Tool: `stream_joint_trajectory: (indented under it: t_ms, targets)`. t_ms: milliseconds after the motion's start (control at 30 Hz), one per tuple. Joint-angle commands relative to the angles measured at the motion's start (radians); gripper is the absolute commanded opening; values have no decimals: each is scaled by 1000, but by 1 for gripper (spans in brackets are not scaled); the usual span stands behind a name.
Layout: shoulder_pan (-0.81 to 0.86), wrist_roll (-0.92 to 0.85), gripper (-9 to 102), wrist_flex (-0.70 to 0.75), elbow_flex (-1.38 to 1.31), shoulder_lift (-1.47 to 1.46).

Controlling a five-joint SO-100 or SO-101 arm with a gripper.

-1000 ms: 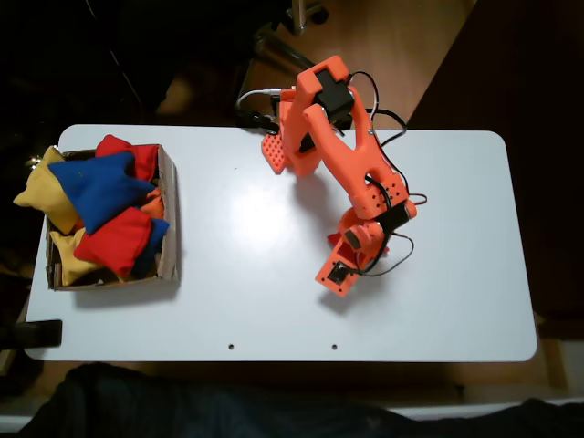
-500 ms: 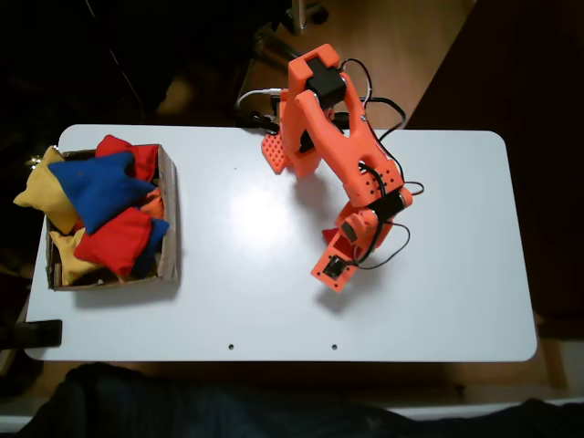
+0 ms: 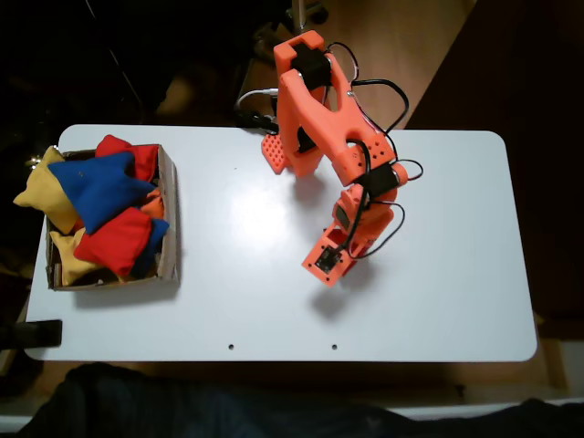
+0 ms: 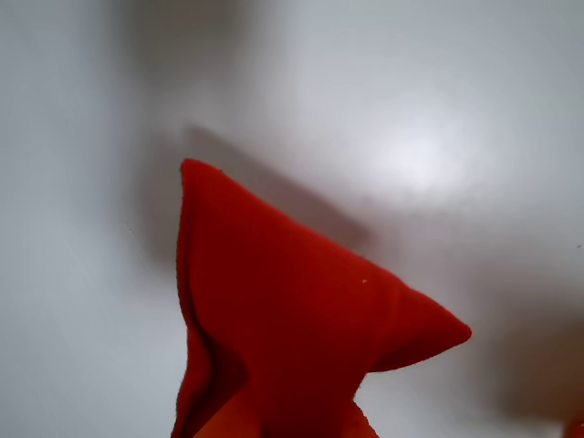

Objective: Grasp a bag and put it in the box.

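Note:
In the wrist view a red bag (image 4: 292, 338) rises from the bottom edge, pinched at its lower end, with two pointed corners free. It hangs above the white table and casts a shadow there. In the fixed view my orange gripper (image 3: 332, 252) points down over the middle of the table, right of centre, and the arm hides the bag under it. The brown cardboard box (image 3: 170, 212) stands at the table's left end, well to the left of the gripper.
The box is heaped with a blue beanbag (image 3: 96, 182), red beanbags (image 3: 119, 239) and yellow beanbags (image 3: 41, 193), one hanging over its left wall. The arm's base (image 3: 290, 151) and cables sit at the back edge. White tabletop (image 3: 246, 274) lies between gripper and box.
The arm has swung a little to the left and lifted, and the wrist has moved left and away from the front edge. The box and its beanbags have not moved.

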Motion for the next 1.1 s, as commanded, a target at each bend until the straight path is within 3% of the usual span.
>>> stream_joint_trajectory:
  t_ms: [0,567,1067]
  targets:
    - [29,9,0,23,-52,100]
    - [199,-2,0,184,-279,426]
    - [623,-104,0,224,-499,557]
